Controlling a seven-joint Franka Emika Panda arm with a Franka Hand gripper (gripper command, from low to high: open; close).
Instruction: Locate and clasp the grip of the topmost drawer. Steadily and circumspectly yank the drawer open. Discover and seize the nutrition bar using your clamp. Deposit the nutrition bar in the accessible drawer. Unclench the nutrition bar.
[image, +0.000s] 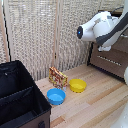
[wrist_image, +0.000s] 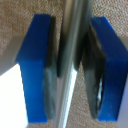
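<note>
In the wrist view my gripper (wrist_image: 70, 70) has its two blue fingers (wrist_image: 35, 65) on either side of the silver bar handle (wrist_image: 71, 60) of the topmost drawer, with the pads pressed close against it. The brown drawer front (wrist_image: 15, 30) fills the background. In the exterior view the white arm (image: 97, 27) reaches to the dark brown dresser (image: 112, 62) at the exterior view's right, and the arm hides the gripper. The nutrition bar (image: 58, 77), in an orange, red and yellow wrapper, stands upright on the wooden table by the screen, far from the gripper.
A yellow bowl (image: 77, 85) and a blue bowl (image: 56, 96) sit on the table beside the bar. A large black bin (image: 20, 95) stands at the exterior view's left. A slatted beige screen (image: 40, 35) backs the table.
</note>
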